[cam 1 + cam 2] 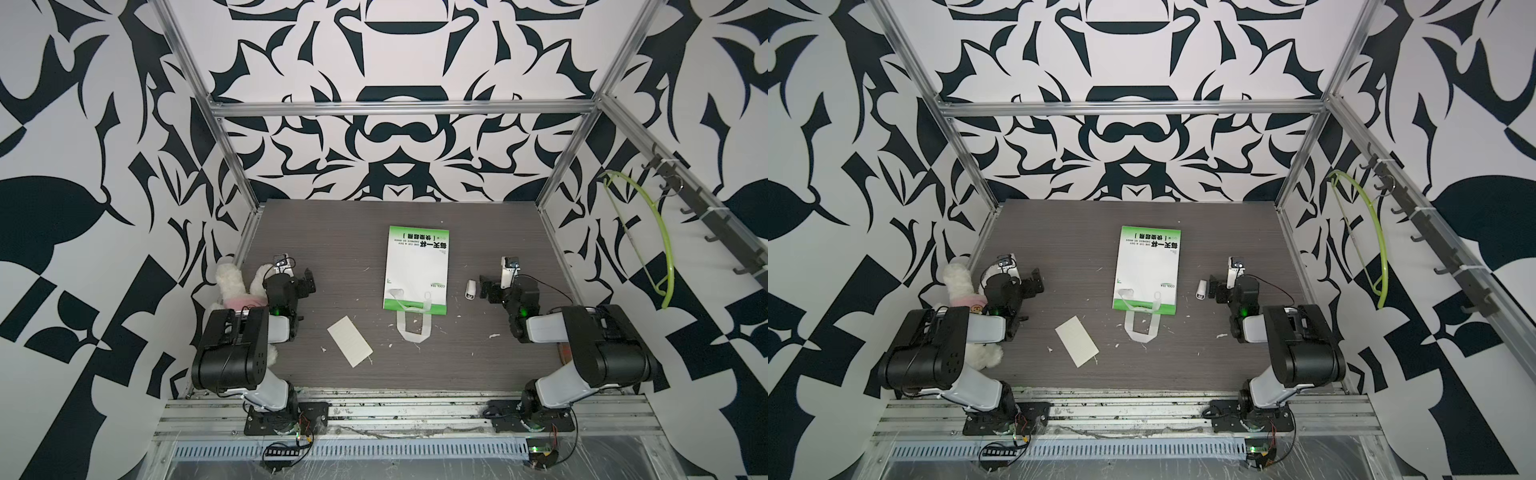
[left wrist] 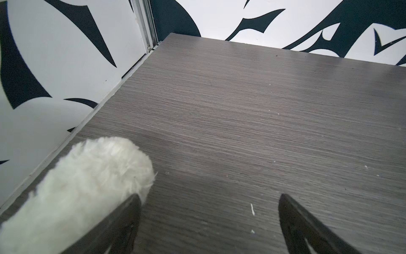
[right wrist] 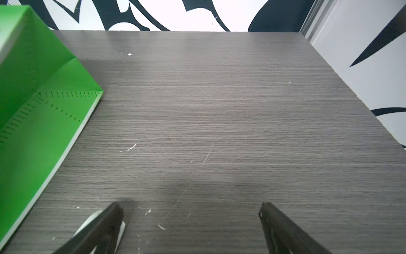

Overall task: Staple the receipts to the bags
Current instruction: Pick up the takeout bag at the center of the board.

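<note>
The bag [image 1: 415, 270] [image 1: 1148, 270] lies flat mid-table, white with green edges, black text and "COOL TEA" print; its white loop handles point toward the front edge. Its green side [image 3: 44, 99] shows in the right wrist view. The receipt [image 1: 350, 341] [image 1: 1076, 341], a cream paper slip, lies alone front-left of the bag, apart from it. My left gripper [image 1: 308, 281] [image 1: 1036, 280] [image 2: 209, 198] hangs open and empty, left of the bag. My right gripper [image 1: 485, 286] [image 1: 1214, 286] [image 3: 190, 206] is open and empty, right of the bag.
A small white stapler [image 1: 470, 289] [image 1: 1201, 289] [image 3: 122, 229] stands just beside the right gripper. A white plush toy [image 1: 232, 282] [image 2: 87, 176] lies by the left arm at the left wall. A green hanger [image 1: 648, 232] hangs on the right wall. Paper scraps dot the table.
</note>
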Motion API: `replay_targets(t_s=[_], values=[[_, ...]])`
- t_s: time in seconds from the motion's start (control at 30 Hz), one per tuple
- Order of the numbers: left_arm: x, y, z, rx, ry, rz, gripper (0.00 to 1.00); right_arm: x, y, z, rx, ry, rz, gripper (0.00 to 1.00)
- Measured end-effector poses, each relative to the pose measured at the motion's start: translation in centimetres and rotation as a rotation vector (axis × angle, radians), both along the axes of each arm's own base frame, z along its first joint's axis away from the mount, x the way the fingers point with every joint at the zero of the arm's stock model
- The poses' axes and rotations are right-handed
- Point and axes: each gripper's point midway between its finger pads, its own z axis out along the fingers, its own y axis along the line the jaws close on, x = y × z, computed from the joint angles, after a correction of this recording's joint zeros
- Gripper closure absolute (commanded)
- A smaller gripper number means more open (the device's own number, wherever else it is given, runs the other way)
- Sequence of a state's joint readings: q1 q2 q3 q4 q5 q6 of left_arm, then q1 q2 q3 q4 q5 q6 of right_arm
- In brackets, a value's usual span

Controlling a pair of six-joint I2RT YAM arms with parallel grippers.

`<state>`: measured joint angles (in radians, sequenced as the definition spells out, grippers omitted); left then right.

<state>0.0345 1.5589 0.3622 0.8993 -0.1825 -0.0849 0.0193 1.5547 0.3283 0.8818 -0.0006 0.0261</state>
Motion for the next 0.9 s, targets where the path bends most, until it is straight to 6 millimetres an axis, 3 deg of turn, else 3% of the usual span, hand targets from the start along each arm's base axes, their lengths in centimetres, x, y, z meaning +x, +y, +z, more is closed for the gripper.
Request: replay_targets(t_s=[0.8, 0.9], values=[[-0.07, 0.26, -0.17, -0.013, 0.006, -0.003, 0.01, -0.03, 0.05, -0.05, 0.001, 0.002, 0.003, 0.02], [-0.06, 0.23, -0.16, -0.013, 0.006, -0.005, 0.01, -0.01, 0.05, -0.03, -0.002, 0.001, 0.004, 0.07]])
